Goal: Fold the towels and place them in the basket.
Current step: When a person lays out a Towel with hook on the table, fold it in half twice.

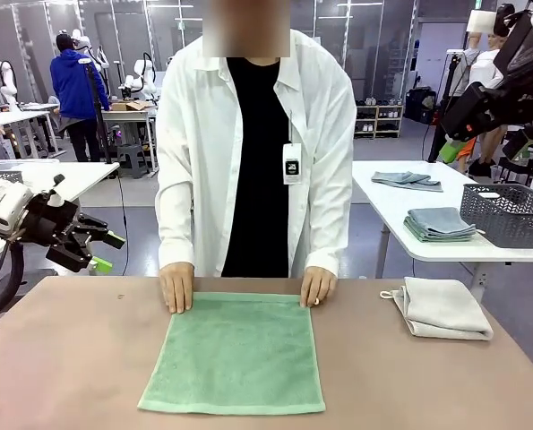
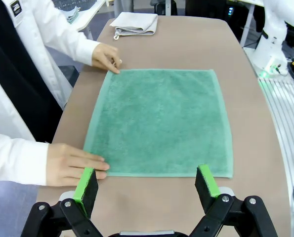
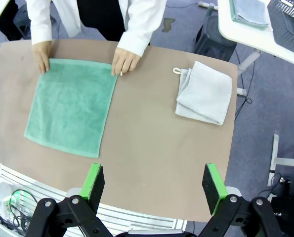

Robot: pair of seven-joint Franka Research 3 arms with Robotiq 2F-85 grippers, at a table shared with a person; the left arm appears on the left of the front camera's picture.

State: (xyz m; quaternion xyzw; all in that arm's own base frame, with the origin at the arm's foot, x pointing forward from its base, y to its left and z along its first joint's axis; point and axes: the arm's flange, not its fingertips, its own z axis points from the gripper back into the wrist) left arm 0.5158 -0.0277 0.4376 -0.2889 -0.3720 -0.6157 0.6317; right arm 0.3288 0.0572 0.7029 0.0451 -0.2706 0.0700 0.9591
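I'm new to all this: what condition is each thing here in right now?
green towel, spread flat, unfolded, on the table.
off-white towel, folded, near the table's right edge.
person's hands, resting on the green towel's far corners.
left gripper, open, empty, near the table's left side.
right gripper, open, empty, raised above the table.
dark mesh basket, on the neighbouring white table; contents hidden.

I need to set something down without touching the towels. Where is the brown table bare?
Bare table left of the green towel, out to the table edge. A bare strip between green towel and folded off-white towel, reaching the near edge. Crowded: the far edge, where the person's hands pin the green towel's corners.
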